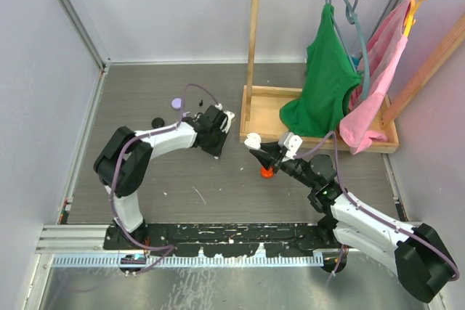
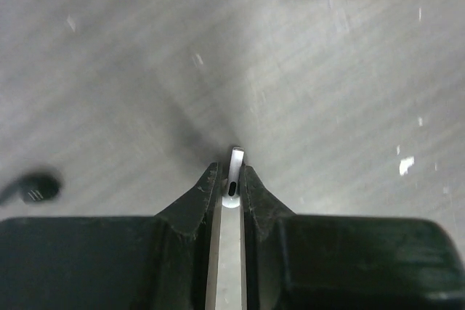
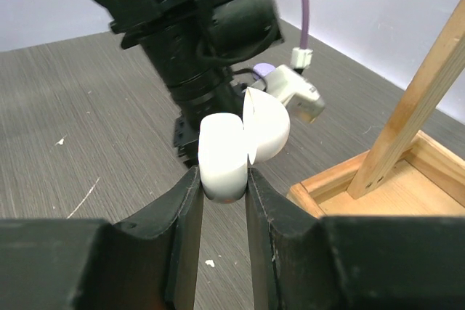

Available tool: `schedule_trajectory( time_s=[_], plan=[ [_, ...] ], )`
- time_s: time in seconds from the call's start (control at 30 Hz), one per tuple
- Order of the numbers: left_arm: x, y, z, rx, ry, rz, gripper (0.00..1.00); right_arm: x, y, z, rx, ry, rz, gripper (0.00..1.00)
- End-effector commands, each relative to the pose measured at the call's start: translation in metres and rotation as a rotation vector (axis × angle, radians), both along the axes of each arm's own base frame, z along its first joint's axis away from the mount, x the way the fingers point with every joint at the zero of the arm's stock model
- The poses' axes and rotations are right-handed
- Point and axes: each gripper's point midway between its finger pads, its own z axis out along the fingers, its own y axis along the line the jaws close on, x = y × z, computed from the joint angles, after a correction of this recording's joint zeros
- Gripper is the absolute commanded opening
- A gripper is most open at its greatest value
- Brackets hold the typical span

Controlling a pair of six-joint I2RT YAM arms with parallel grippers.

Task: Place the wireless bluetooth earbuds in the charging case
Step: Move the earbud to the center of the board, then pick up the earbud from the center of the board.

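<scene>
A white earbud (image 2: 236, 156) is pinched by its stem between the jaws of my left gripper (image 2: 231, 170), which is shut on it just above the grey table. The stem tip pokes out past the fingertips. My right gripper (image 3: 223, 177) is shut on the white charging case (image 3: 221, 147). It holds the case off the table with the lid (image 3: 270, 127) hinged open. In the top view the case (image 1: 253, 139) hangs just right of the left gripper (image 1: 216, 136). A black earbud (image 2: 33, 186) lies on the table to the left.
A wooden clothes rack with a tray base (image 1: 265, 92) stands at the back right. It carries a green garment (image 1: 323, 85) and a pink one (image 1: 378, 85). A lilac disc (image 1: 175, 104), a black piece (image 1: 156, 121) and a small red piece (image 1: 267, 172) lie on the table.
</scene>
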Motion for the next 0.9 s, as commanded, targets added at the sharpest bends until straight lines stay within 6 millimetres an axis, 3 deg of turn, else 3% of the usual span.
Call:
schedule_trajectory(
  time_s=[0.0,0.17,0.47,0.7,0.87],
  plan=[
    [-0.03,0.012,0.013,0.011,0.008,0.035,0.13,-0.007,0.0,0.029,0.065,-0.077,0.022,0.01],
    [-0.041,0.023,0.011,0.011,0.016,0.094,0.16,-0.007,-0.002,0.032,0.071,-0.086,0.016,0.01],
    [-0.052,0.037,0.009,0.033,0.031,0.169,0.38,-0.008,-0.002,0.032,0.071,-0.088,0.018,0.01],
    [-0.057,0.058,0.013,0.09,0.007,0.235,0.42,-0.008,-0.001,0.032,0.072,-0.091,0.021,0.01],
    [-0.049,0.073,0.017,0.111,-0.037,0.29,0.46,-0.008,-0.001,0.033,0.077,-0.092,0.025,0.01]
  ],
)
